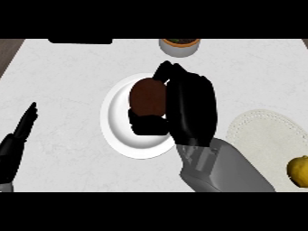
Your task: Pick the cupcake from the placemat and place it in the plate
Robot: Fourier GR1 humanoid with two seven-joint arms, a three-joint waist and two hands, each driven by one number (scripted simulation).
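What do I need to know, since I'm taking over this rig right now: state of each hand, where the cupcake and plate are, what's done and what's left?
Right robot hand: fingers and thumb curled round the cupcake, over the white plate.
Left robot hand: open, resting at the lower left edge, holding nothing.
The cupcake is off the placemat, where a lemon lies.
Done: the cupcake is picked and brought to the plate.
Left: I cannot tell whether it touches the plate yet; set it down, open the hand, withdraw.
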